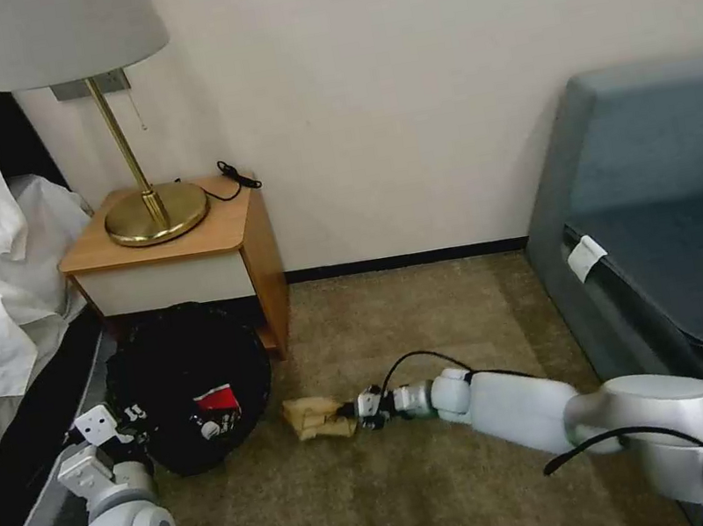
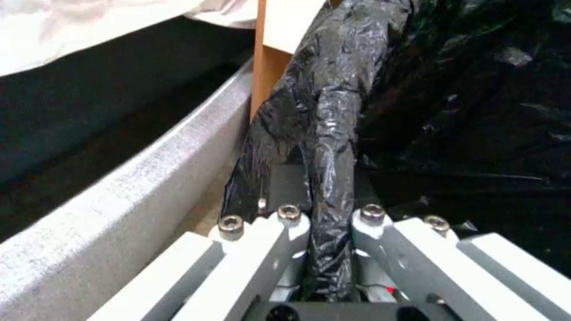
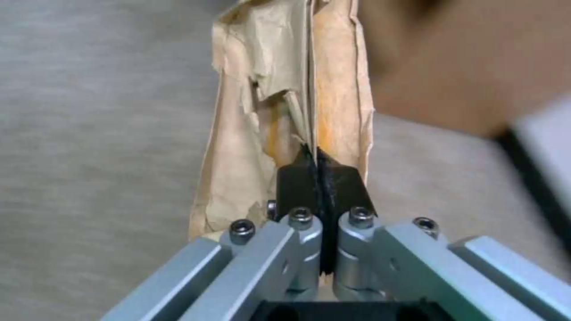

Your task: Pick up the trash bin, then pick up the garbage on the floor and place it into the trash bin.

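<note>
The right tool (image 1: 359, 410) pinches the tan paper scrap (image 1: 315, 417) low over the carpet. The trash bin (image 1: 189, 386) lies just to the scrap's left, its liner rim clamped in the left tool (image 2: 324, 223). Transfer direction: leftward, across a short gap.

The white left arm bends up from low on the left, its pincer (image 2: 324, 196) clamped on black plastic liner. The white right arm stretches forward and leftward, low, its pincer (image 3: 319, 178) pinched on tan paper.
</note>
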